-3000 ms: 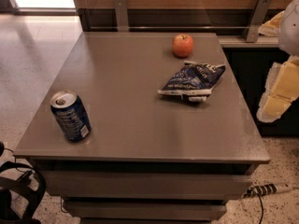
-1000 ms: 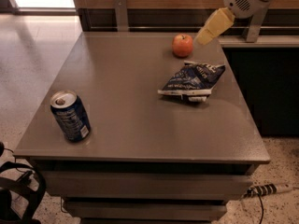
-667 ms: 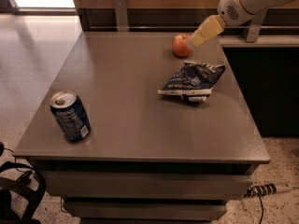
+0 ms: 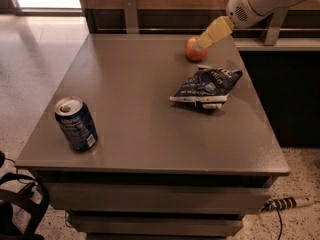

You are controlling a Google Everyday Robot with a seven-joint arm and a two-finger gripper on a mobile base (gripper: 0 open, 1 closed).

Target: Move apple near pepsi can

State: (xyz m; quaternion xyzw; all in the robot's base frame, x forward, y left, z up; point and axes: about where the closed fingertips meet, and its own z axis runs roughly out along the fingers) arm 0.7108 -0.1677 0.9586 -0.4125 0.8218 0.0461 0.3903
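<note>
The red-orange apple (image 4: 192, 52) sits near the table's far edge, right of centre. The dark blue pepsi can (image 4: 76, 124) stands upright near the front left corner, far from the apple. My gripper (image 4: 202, 43) reaches in from the upper right on a white arm, and its cream tip overlaps the apple's upper right side in view, covering part of it. I cannot tell whether it touches the apple.
A dark blue and white snack bag (image 4: 207, 86) lies on the grey table (image 4: 140, 84) just in front of the apple. A wooden wall and metal posts (image 4: 130, 14) run behind the table. A dark cabinet stands to the right, and cables lie on the floor.
The arm came in from the right and the gripper moved left and down, from beside the apple to where it overlaps the apple's upper right side in view. Apple, can and bag have not moved.
</note>
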